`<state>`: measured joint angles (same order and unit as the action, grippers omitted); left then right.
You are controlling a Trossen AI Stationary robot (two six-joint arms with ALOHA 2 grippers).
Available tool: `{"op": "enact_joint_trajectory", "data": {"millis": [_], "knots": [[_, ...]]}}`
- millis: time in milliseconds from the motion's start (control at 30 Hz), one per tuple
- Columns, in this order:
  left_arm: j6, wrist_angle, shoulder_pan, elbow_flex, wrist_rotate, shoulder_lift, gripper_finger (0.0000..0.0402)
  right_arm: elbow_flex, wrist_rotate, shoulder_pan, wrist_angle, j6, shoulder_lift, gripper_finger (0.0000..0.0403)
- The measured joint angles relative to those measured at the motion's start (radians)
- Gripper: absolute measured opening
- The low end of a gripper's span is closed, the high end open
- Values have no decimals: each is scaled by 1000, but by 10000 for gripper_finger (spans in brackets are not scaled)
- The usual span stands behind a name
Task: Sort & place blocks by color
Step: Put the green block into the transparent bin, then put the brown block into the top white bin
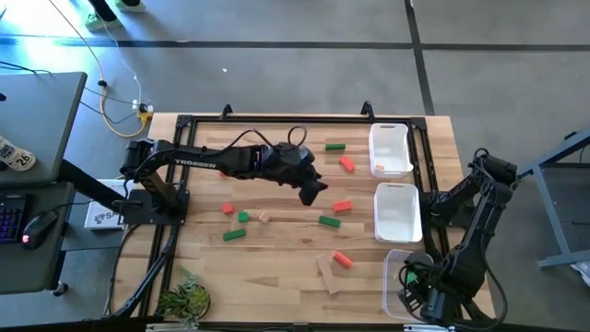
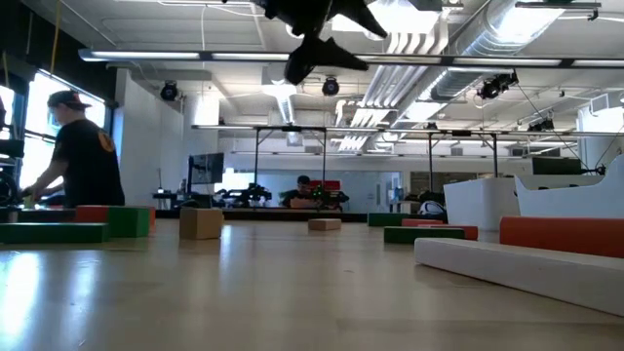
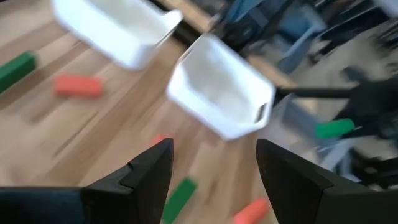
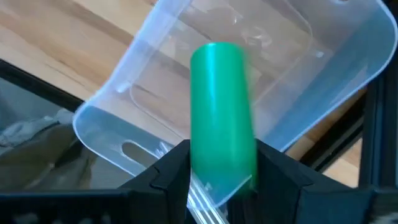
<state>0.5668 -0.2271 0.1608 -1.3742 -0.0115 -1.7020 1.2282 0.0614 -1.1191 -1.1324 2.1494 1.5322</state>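
Green, red and tan blocks lie scattered flat on the wooden table: green [image 1: 335, 146], red [image 1: 347, 164], red [image 1: 342, 207], green [image 1: 329, 220], red [image 1: 227, 209], green [image 1: 243, 217], tan [image 1: 265, 218], green [image 1: 233, 234], red [image 1: 342, 259], tan [image 1: 327, 274]. My left gripper [image 1: 312, 191] [image 3: 214, 149] hangs open and empty, high above the middle of the table [image 2: 322, 44]. My right gripper [image 4: 222, 160] [image 1: 419, 281] is at the near right corner, opening to let go of a green block [image 4: 221, 93], above the clear tray [image 4: 143, 81]. My right gripper is releasing the green block from between its two fingers [image 4: 177, 165]. The block's free end sticks out past the fingertips, along the fingers. It is lifted clear, over the clear tray's open mouth.
Two white trays [image 1: 390, 148] [image 1: 398, 210] stand along the right side, with the clear tray [image 1: 396, 263] nearest the front. A black frame rail [image 1: 175, 184] runs along the table's left and far edges. A small plant [image 1: 184, 300] sits at the near left corner.
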Motion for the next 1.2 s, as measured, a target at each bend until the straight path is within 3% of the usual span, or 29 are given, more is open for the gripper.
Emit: {"op": "enact_joint_trajectory", "data": {"millis": [233, 500, 733, 867, 1200], "knots": [[-41, -165, 0, 0, -47, 0, 218, 0, 5, 8, -2, 17, 0, 184], [-100, -234, 18, 0, -63, 0, 218, 0, -164, 62, -11, 49, 0, 189], [-140, -272, 59, 0, -64, 0, 218, 0, -205, 132, -34, 49, -9, 190], [-135, -278, 86, 0, -67, -4, 218, 0, -286, 175, -55, 49, -33, 190], [-123, -288, 134, -1, -207, -48, 218, 0, -465, 339, -148, -42, -135, 190]]}}
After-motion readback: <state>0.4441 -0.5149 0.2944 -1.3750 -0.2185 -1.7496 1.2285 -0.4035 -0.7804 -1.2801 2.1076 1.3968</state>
